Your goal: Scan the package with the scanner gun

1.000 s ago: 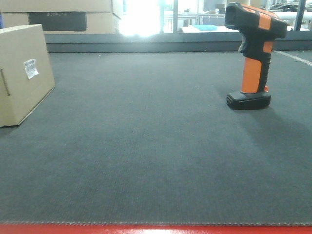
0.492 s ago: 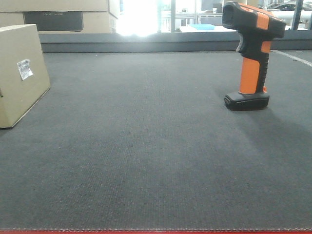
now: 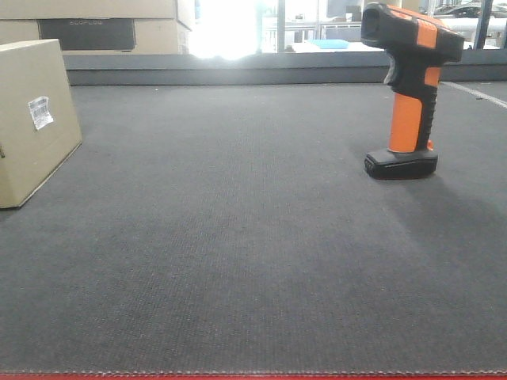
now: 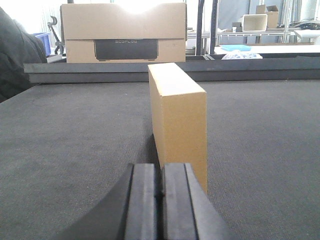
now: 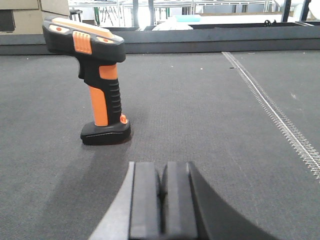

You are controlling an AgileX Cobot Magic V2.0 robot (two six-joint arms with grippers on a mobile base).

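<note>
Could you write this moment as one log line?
scanner gun: upright, untouched | package: standing, untouched | left claw: shut, empty | right claw: shut, empty

1. You've got a dark grey mat [image 3: 238, 237] over the whole work area, w/ a red strip [image 3: 253, 377] along its near edge.
2. Raised dark ledge [image 3: 238, 70] runs along the far edge.
3. Behind the ledge: cardboard box w/ dark panel [image 4: 123, 32].
4. Pale seam [image 5: 272, 107] crosses the mat diagonally, rt side of rt wrist view.
5. Flat blue item [image 4: 239, 47] sits on a white table, far bkgd.
</note>
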